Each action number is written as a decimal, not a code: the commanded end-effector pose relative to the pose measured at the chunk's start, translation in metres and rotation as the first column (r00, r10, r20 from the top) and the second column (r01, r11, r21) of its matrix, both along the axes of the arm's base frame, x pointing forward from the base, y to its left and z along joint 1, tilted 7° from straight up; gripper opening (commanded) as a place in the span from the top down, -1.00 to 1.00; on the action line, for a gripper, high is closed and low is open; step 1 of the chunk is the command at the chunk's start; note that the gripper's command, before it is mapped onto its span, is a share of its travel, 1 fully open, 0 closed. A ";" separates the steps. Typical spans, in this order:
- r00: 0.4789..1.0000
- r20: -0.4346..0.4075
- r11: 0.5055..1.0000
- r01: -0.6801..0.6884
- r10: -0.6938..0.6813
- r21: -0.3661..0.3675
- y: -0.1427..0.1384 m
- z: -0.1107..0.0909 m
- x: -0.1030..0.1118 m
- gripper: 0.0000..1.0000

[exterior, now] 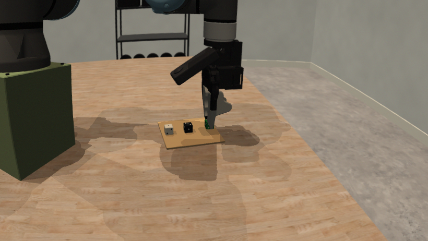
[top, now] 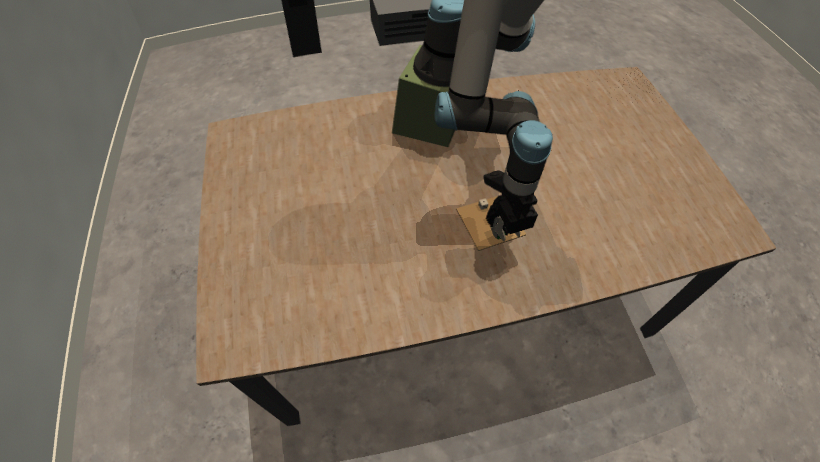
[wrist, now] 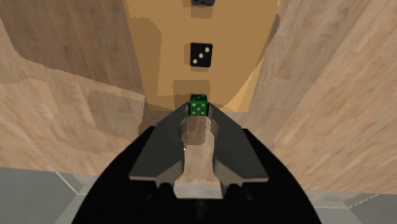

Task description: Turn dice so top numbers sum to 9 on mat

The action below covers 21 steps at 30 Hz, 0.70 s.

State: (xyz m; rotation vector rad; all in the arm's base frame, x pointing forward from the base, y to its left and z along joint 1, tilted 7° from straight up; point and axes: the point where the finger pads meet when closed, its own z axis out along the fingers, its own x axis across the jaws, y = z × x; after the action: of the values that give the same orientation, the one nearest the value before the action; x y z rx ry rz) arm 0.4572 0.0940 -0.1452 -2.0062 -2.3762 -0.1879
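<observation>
My gripper (top: 508,232) (exterior: 210,127) (wrist: 198,103) is shut on the green die (exterior: 206,123) (wrist: 198,104), low at the far end of the orange-tan mat (top: 477,228) (exterior: 176,144) (wrist: 170,29). The green die's bright face in the wrist view shows five pips. Any small gap below it cannot be told. A black die (exterior: 188,128) (wrist: 200,55) sits flat mid-mat with three on top; the arm hides it in the top view. A white die (top: 483,203) (exterior: 168,129) sits flat at the mat's base-side end with one on top.
The green base block (top: 421,111) (exterior: 38,119) stands on the wooden table (top: 321,298) (exterior: 119,203), on the white die's side of the mat. A rack (exterior: 152,37) stands beyond the table. The gripper's camera housing (exterior: 194,65) juts out toward the base, above the dice.
</observation>
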 end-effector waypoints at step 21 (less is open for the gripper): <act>1.000 0.001 1.000 0.000 0.000 0.000 0.000 -0.003 0.001 0.94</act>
State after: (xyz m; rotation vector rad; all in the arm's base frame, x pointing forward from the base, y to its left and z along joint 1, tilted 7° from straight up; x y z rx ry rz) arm 0.4574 0.0944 -0.1488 -2.0062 -2.3762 -0.1878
